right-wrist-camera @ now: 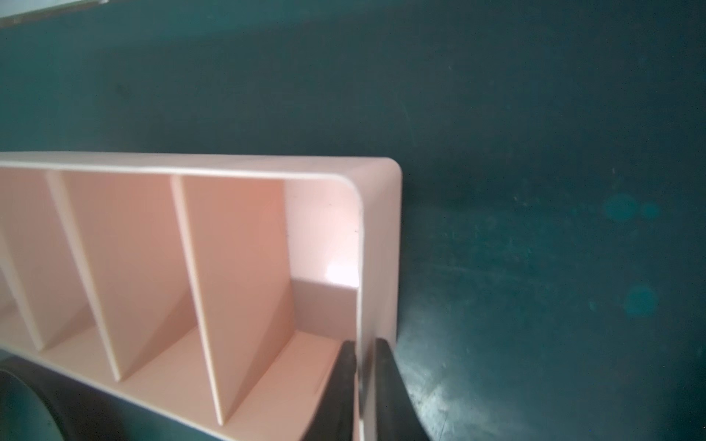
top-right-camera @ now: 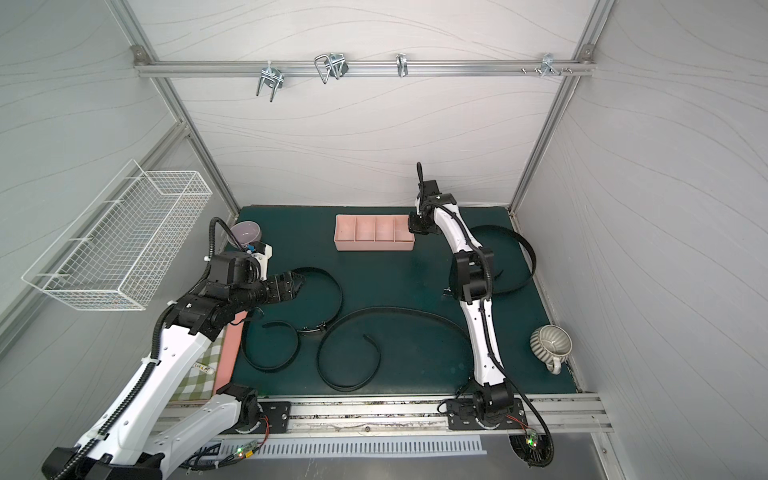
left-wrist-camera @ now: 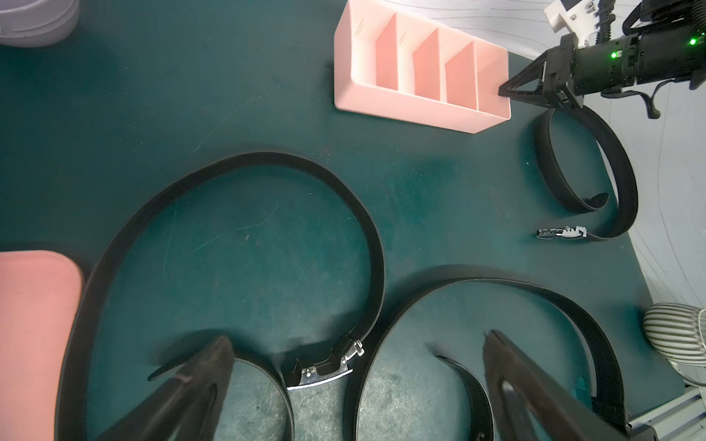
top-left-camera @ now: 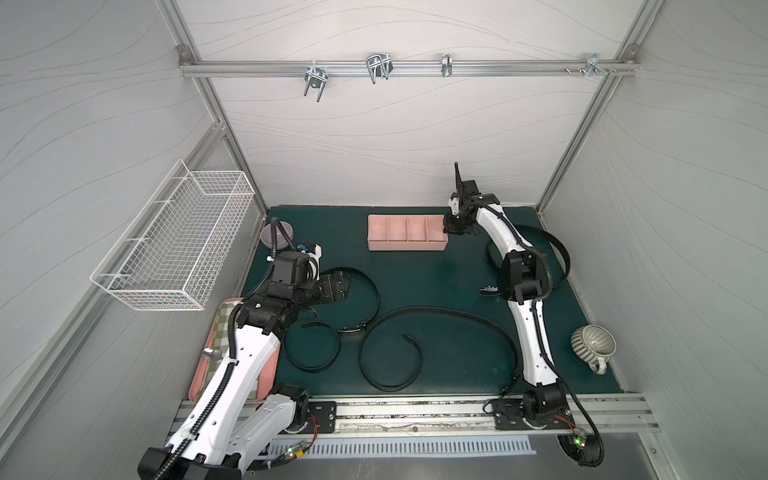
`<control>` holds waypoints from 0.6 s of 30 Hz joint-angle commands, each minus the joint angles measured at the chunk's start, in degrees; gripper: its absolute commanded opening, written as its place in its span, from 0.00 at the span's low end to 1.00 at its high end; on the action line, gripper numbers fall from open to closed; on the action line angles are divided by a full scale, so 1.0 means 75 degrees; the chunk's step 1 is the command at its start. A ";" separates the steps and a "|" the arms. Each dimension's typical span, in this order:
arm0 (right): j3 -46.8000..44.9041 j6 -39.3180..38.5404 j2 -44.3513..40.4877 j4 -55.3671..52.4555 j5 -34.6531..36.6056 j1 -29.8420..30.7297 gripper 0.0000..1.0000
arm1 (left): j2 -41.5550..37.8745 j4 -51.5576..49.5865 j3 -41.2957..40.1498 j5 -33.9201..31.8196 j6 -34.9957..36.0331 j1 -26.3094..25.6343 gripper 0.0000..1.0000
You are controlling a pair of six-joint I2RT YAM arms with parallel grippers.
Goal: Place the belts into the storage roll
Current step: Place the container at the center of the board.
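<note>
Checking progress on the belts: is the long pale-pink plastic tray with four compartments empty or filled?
Empty: the pale-pink plastic tray shows bare pink floors in all four compartments in both top views.

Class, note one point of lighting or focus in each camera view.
Right wrist view: white glare patch on an inner wall of the storage roll; right gripper blurred. Left wrist view: left gripper out of focus, dark. In both top views: even light.
</note>
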 commanded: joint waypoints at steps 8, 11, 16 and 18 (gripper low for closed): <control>-0.0538 0.0591 -0.1262 0.0872 -0.1075 -0.0422 0.69 | -0.0116 0.0011 0.0013 0.0026 0.0043 -0.0034 0.97; -0.2220 0.0428 -0.2753 0.1063 -0.0931 -0.0411 0.84 | -0.0070 0.0041 0.0011 0.0022 0.0042 -0.0045 0.97; -0.5882 0.0184 -0.5673 0.1115 -0.0413 -0.0093 0.99 | 0.0113 -0.0224 0.0059 -0.0044 0.0039 -0.0098 0.97; -0.6921 -0.0060 -0.6595 0.0785 0.0283 0.0330 0.99 | 0.0152 -0.0380 0.0089 -0.0099 0.0032 -0.0215 0.97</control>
